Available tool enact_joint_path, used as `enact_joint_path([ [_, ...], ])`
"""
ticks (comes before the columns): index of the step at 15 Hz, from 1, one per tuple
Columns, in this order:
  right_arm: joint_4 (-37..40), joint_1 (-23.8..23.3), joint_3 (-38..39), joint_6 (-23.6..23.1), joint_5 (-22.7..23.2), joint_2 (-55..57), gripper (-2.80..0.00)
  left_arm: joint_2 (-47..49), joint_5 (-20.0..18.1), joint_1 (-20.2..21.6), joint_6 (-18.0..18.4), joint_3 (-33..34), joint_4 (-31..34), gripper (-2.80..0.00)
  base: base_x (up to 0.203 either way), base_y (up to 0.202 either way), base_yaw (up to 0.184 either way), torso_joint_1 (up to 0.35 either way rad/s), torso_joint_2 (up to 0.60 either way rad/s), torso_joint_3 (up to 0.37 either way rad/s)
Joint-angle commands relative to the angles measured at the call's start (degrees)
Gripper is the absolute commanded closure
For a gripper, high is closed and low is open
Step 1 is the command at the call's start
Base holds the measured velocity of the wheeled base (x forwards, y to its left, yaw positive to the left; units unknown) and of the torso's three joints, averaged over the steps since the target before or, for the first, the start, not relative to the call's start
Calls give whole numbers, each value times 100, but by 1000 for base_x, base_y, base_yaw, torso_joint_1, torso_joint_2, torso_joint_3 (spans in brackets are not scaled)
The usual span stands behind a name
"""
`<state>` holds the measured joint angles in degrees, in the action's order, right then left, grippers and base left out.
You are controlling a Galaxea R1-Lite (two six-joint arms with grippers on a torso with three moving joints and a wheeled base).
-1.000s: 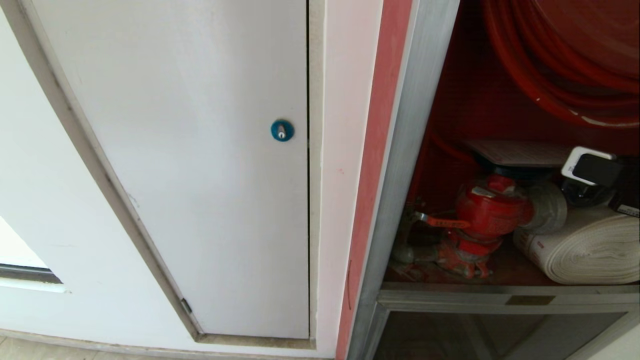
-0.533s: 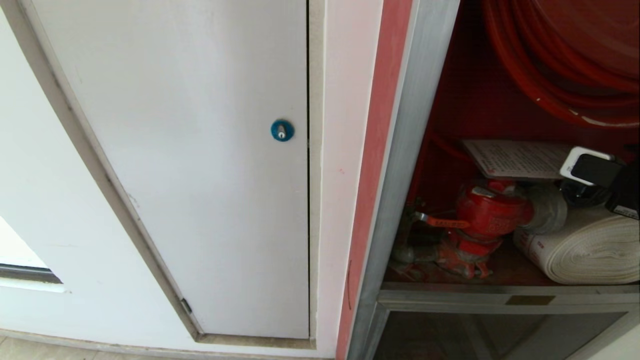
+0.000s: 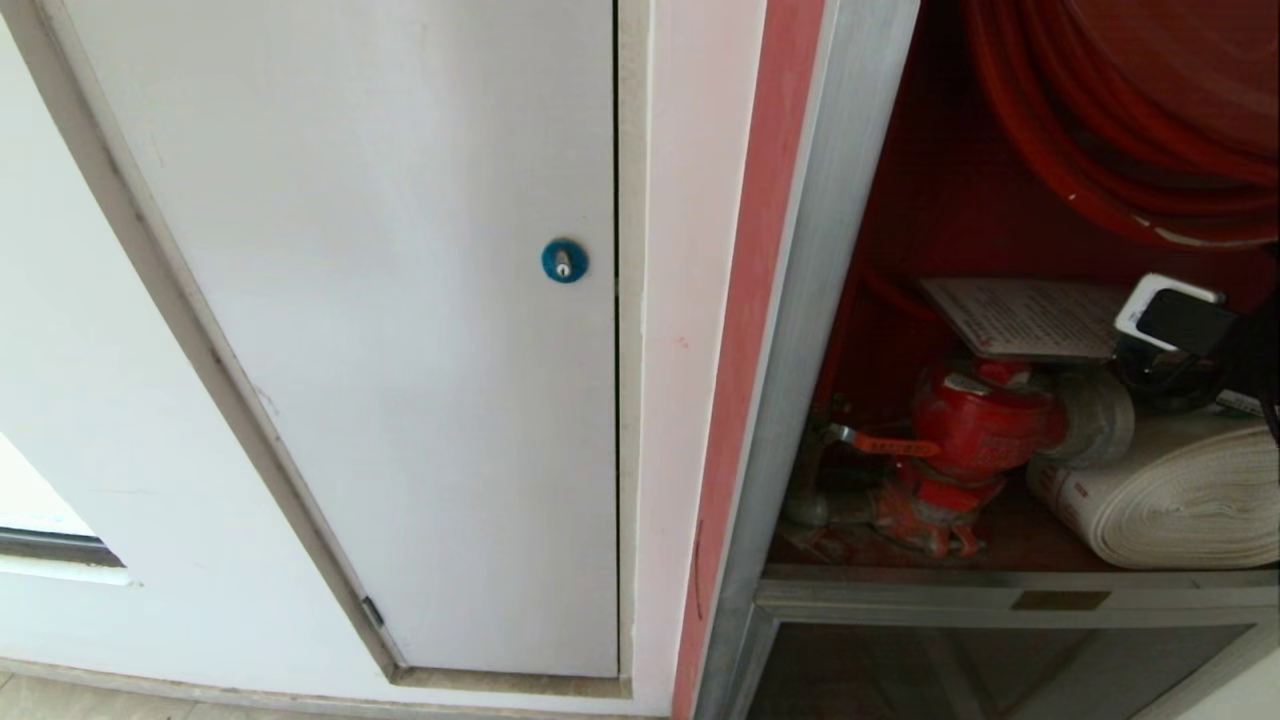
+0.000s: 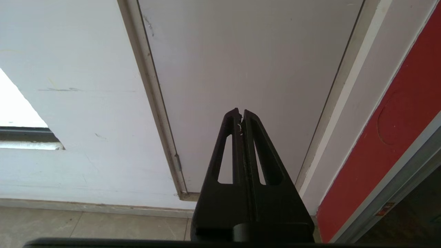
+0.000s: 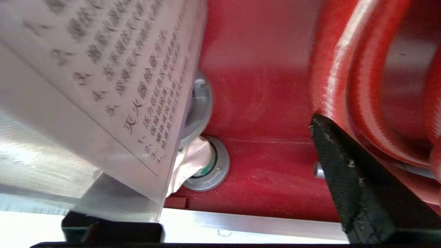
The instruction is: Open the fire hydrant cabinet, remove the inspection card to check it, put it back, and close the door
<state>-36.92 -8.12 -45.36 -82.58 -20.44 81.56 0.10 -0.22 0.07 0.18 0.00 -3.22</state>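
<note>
The inspection card (image 3: 1030, 316) lies inside the open fire hydrant cabinet (image 3: 940, 210), resting over the red valve (image 3: 975, 425) with the rolled white hose (image 3: 1180, 495) beside it and the red hose reel (image 3: 1130, 110) above. The right gripper (image 5: 241, 193) reaches in from the right, its jaws apart, the card against one finger and the other finger (image 5: 348, 182) well clear. The left gripper (image 4: 241, 119), jaws together, hangs before the white panel (image 4: 248, 62).

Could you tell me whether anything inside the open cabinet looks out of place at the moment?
Yes: the inspection card lies flat on top of the red valve, beside the open right pincer, rather than hanging.
</note>
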Motion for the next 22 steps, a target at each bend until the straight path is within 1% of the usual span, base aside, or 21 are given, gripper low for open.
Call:
enact_joint_path([
  [1,-17,7,95,-48,18,-34,-280,8,-4,1,-1,114,-3,0,0,0,0,0,0,0],
  [5,1,3,296,-48,219,-313,-280,8,4,1,-1,114,-3,0,0,0,0,0,0,0],
  [12,10,21,603,-48,360,-677,-280,5,0,1,-1,114,-3,0,0,0,0,0,0,0],
  [14,42,21,719,-48,476,-937,-280,8,-4,1,-1,114,-3,0,0,0,0,0,0,0],
  [22,768,21,1174,-65,594,-2064,-280,6,-2,1,-1,114,-3,0,0,0,0,0,0,0],
])
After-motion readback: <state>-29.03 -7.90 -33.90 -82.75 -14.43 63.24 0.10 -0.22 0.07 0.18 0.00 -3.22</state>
